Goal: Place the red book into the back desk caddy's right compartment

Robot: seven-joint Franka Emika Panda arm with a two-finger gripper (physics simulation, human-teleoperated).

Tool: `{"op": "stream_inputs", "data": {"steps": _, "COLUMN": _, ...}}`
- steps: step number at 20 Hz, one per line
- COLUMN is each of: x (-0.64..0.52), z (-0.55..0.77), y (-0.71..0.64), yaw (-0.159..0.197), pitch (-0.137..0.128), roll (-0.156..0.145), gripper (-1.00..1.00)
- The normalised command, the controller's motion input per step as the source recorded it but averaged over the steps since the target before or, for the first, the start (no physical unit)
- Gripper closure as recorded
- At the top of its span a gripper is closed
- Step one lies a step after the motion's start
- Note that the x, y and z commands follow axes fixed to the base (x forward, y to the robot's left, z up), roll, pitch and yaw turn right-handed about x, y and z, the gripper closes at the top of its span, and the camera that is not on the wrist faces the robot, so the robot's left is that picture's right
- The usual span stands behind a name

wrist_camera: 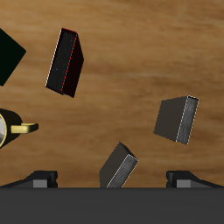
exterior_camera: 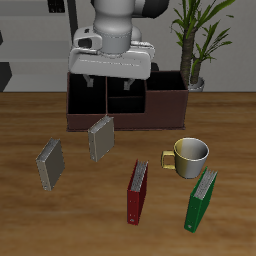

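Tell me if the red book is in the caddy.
Out. The red book stands on the table beside the mug, apart from the caddy.

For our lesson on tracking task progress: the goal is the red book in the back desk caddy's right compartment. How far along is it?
Nothing looks done yet. The red book lies on the table near the front edge, beside the mug, untouched. The tool hangs farther back, above the back desk caddy, holding nothing; its fingers look spread apart. Everything is left: reach the book, grasp it, carry it back and lower it into the right compartment.

Table (exterior_camera: 30, 215) wood-grained, matt; mug (exterior_camera: 190, 154) glossy, yellowish; red book (exterior_camera: 138, 192) smooth cover, matt.
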Motion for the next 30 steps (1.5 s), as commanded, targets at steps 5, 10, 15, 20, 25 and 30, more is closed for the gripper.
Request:
{"op": "stream_inputs", "data": {"steps": 5, "x": 0.40, "z": 0.00, "y": 0.00, "yaw": 0.031, "pitch": -0.011, "roll": -0.043, "gripper": -1.00}}
{"op": "stream_inputs", "data": {"steps": 10, "x": 0.38, "z": -0.03, "y": 0.20, "yaw": -0.001, "pitch": -0.005, "roll": -0.020, "gripper": -1.00}}
{"op": "stream_inputs", "data": {"steps": 15, "x": 0.32, "z": 0.00, "y": 0.14, "yaw": -0.001, "pitch": -0.015, "roll": -0.020, "gripper": -1.00}}
{"op": "stream_inputs", "data": {"steps": 20, "x": 0.22, "z": -0.07, "y": 0.21, "yaw": 0.014, "pitch": -0.023, "roll": 0.009, "gripper": -1.00}}
{"op": "stream_inputs", "data": {"steps": 25, "x": 0.17, "z": -0.15, "y": 0.19, "yaw": 0.009, "pitch": -0.026, "roll": 0.004, "gripper": -1.00}}
{"op": "stream_inputs", "data": {"steps": 30, "x": 0.22, "z": -0.26, "y": 0.23, "yaw": 0.034, "pitch": 0.009, "roll": 0.044, "gripper": -1.00}}
